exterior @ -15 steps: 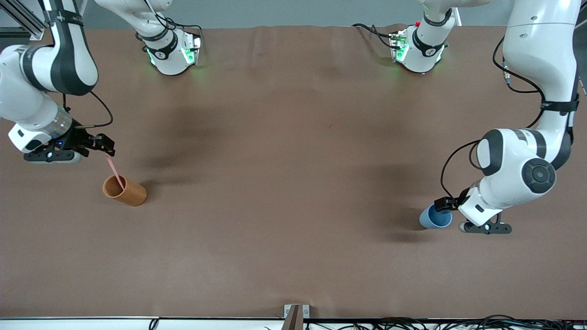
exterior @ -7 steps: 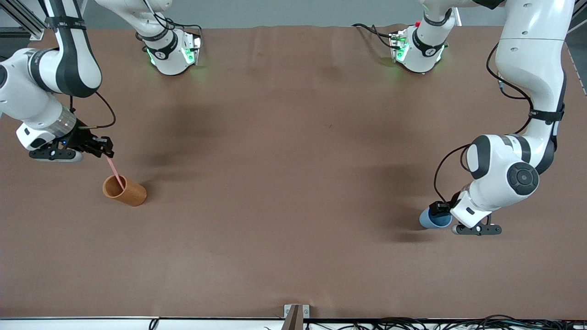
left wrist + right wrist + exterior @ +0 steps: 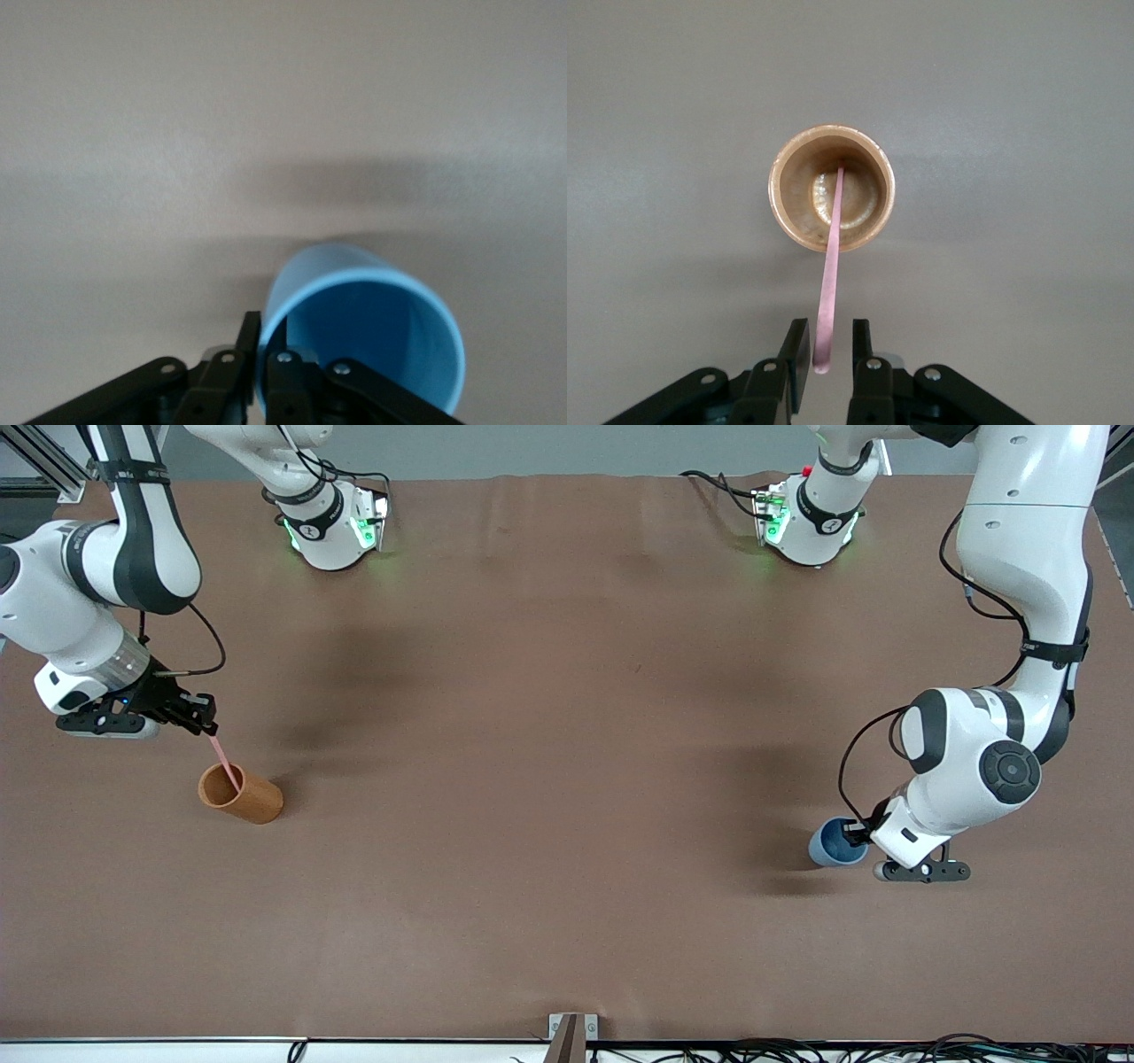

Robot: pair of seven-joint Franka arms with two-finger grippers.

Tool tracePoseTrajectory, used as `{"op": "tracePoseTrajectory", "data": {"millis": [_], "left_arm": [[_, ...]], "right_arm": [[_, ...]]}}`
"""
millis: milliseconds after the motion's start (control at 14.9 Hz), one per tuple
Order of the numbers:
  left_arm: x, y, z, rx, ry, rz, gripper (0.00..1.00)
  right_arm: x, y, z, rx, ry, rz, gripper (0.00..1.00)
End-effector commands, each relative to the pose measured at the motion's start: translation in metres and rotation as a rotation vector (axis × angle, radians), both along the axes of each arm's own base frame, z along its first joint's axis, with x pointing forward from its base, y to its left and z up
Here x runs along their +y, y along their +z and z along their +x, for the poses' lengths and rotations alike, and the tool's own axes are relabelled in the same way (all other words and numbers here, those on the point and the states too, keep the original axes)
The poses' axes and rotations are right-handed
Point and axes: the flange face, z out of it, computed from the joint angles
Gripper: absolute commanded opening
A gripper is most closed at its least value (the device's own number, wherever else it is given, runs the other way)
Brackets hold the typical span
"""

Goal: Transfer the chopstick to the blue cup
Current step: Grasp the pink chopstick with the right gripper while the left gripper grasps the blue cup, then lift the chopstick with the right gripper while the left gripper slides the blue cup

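The pale pink chopstick (image 3: 223,757) stands tilted in the orange-brown cup (image 3: 252,802) near the right arm's end of the table. In the right wrist view its top end (image 3: 830,266) lies between the fingers (image 3: 796,352) of my right gripper (image 3: 828,354), with a gap on one side; the gripper (image 3: 209,722) is open above the orange-brown cup (image 3: 864,190). The light blue cup (image 3: 831,849) stands near the left arm's end. My left gripper (image 3: 852,834) is shut on its rim, one finger inside and one outside the blue cup (image 3: 372,336), as the left wrist view (image 3: 266,350) shows.
The brown table cover (image 3: 567,779) stretches between the two cups. Both arm bases (image 3: 332,531) stand at the edge farthest from the front camera. A small bracket (image 3: 571,1032) sits at the nearest edge.
My left gripper has come down from beside the blue cup onto its rim, and the cup has shifted slightly. My right gripper has shifted a little at the chopstick's top end.
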Motion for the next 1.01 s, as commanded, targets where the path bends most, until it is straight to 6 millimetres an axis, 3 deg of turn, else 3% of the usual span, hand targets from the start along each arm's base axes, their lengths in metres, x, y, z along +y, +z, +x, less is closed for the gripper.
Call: {"op": "tracePoseTrajectory", "data": {"millis": [0, 402, 537, 671, 805, 939], "left_arm": [[-0.025, 0.042, -0.001, -0.014, 0.071, -0.014, 0.0], [-0.194, 0.093, -0.04, 0.03, 0.307, -0.052, 0.0], [-0.242, 0.104, -0.059, 0.041, 0.367, -0.083, 0.0], [-0.292, 0.109, -0.083, 0.057, 0.401, -0.111, 0.0], [-0.34, 0.094, -0.107, 0.071, 0.415, -0.099, 0.0], [-0.372, 0.07, -0.129, 0.07, 0.43, -0.057, 0.0]], "right_arm": [[-0.001, 0.001, -0.013, -0.022, -0.008, 0.012, 0.26], [0.0, 0.008, -0.009, -0.032, -0.032, 0.031, 0.06], [-0.001, 0.017, -0.004, -0.048, -0.036, 0.034, 0.04], [-0.001, 0.041, 0.006, -0.019, -0.024, 0.047, 0.03], [-0.001, 0.077, 0.014, 0.075, -0.011, 0.075, 0.04], [-0.001, 0.119, 0.026, 0.109, -0.008, 0.085, 0.04]]}}
